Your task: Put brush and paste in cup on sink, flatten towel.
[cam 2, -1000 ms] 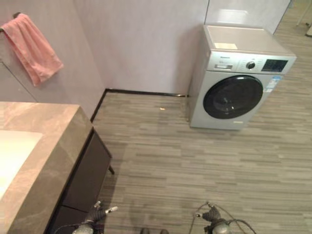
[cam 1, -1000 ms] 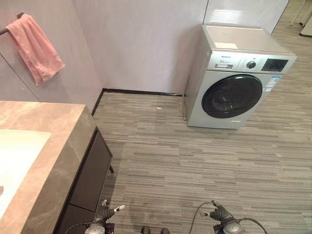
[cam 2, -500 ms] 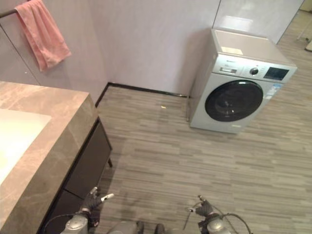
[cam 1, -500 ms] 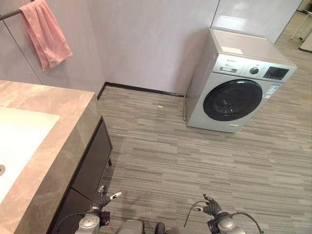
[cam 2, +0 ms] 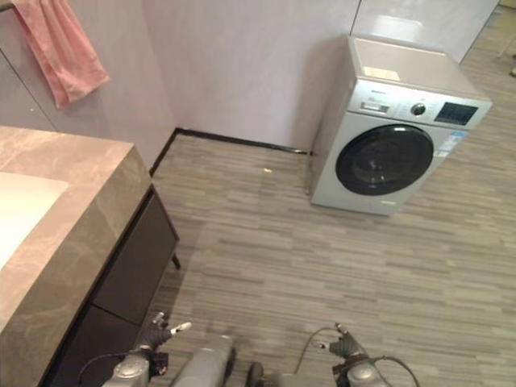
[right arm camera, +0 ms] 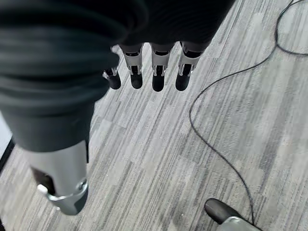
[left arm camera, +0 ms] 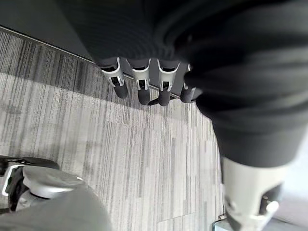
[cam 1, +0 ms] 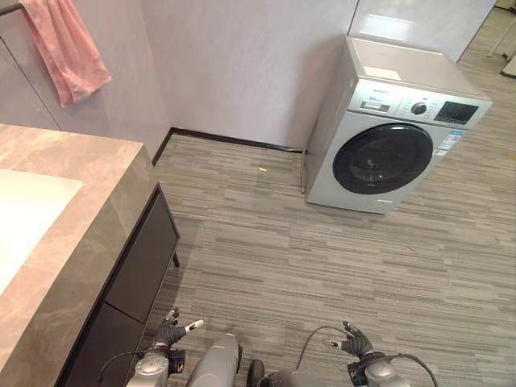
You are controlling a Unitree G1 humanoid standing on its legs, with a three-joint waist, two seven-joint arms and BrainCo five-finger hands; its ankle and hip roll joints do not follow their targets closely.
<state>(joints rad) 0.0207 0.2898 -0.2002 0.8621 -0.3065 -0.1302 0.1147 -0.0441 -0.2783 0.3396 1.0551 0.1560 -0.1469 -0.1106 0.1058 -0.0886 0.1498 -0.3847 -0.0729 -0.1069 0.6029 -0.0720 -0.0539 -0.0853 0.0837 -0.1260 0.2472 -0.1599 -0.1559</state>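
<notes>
1. The robot stands on a grey striped wood-look floor [cam 1: 266, 258] in a bathroom, both arms hanging low at its sides.
2. To its left is a beige marble vanity tabletop [cam 1: 76, 210] with a pale rectangular sink basin [cam 1: 24, 218] set into it, above a dark cabinet front [cam 1: 137, 274].
3. A pink towel [cam 1: 64, 44] hangs bunched from a rail on the grey wall above the far end of that tabletop — it is not yet spread flat.
4. Across the room, against the far wall, stands a silver front-loading washing machine [cam 1: 395, 133] with a dark round door.
5. The left hand [cam 1: 172, 332] hangs just beside the cabinet front, fingers [left arm camera: 142, 86] straight and loosely spread, holding nothing.
6. The right hand [cam 1: 355, 345] hangs over bare floor, well apart from the vanity; its fingers [right arm camera: 156, 72] are likewise straight and relaxed, holding nothing.
7. I cannot see a brush, paste or cup here; the visible part of the tabletop carries none of them.
8. My reading: the task is at its approach stage, with no object yet handled.
9. The next move likely calls for turning left to face the sink — then finding the brush, paste and cup before lifting either hand to the tabletop.
</notes>
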